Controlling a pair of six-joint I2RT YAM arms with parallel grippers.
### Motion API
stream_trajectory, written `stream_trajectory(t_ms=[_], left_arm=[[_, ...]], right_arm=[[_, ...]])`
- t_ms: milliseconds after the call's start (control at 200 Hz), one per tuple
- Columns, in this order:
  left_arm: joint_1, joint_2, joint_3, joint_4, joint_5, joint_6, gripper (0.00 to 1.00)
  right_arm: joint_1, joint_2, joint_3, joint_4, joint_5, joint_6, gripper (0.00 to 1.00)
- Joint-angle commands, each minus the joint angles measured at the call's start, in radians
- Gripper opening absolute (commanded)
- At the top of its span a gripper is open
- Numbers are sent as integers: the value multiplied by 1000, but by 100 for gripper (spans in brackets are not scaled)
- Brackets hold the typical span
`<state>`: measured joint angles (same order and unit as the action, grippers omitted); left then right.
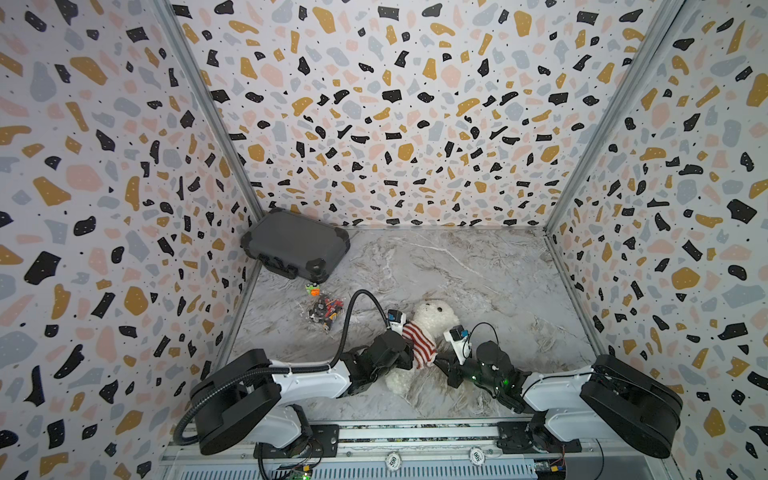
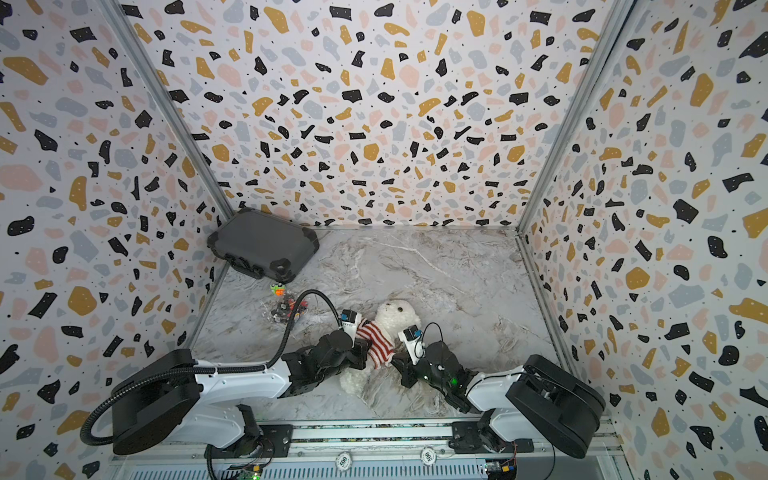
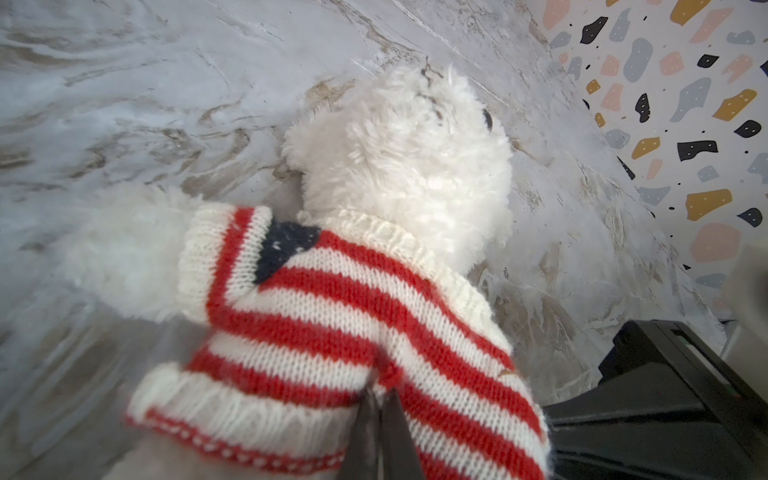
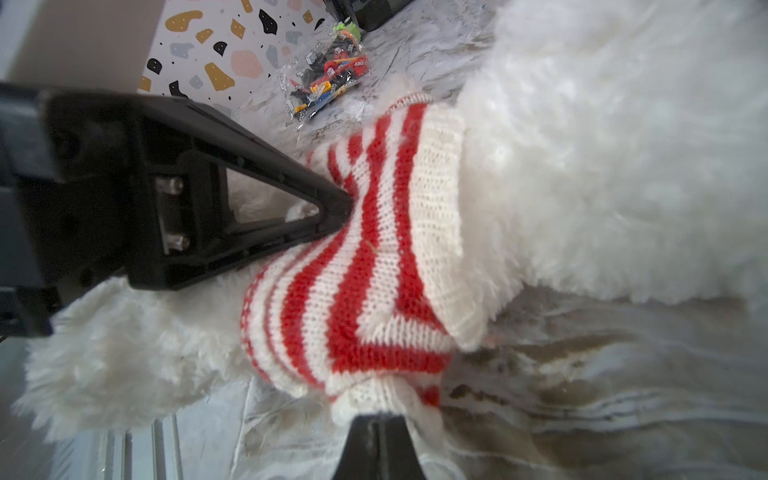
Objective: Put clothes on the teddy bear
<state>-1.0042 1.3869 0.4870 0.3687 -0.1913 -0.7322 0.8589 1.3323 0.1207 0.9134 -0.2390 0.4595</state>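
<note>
On the teddy bear's point(image 1: 436, 316) sweater point(image 1: 417, 343), left claw point(image 3: 379, 392) and right claw point(image 4: 376, 415), both closed tight.

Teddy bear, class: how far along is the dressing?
Done: the collar of the sweater sits round the neck of the teddy bear, one arm through a sleeve. In hand: left pincer is shut on its body knit, right pincer on the cuff of the other sleeve. Left: it is bunched on the chest; the hem needs drawing down over the belly.

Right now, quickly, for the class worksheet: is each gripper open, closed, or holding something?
Left gripper: closed, pinching the sweater worn by the bear.
Right gripper: closed, pinching the sweater's sleeve cuff.
</note>
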Motion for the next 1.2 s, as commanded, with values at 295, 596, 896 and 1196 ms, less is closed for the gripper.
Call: stream_trajectory(t_ms=[295, 596, 896, 1196], left_arm=[[16, 37, 13, -75, 28, 40, 0], [22, 62, 19, -53, 72, 60, 0], [22, 93, 36, -43, 128, 102, 0], [22, 122, 48, -50, 148, 135, 0]], right_arm=[[3, 30, 67, 92, 11, -82, 19], [2, 82, 153, 49, 69, -131, 31], [-19, 114, 188, 14, 119, -153, 36], [-68, 111, 215, -22, 107, -175, 25]])
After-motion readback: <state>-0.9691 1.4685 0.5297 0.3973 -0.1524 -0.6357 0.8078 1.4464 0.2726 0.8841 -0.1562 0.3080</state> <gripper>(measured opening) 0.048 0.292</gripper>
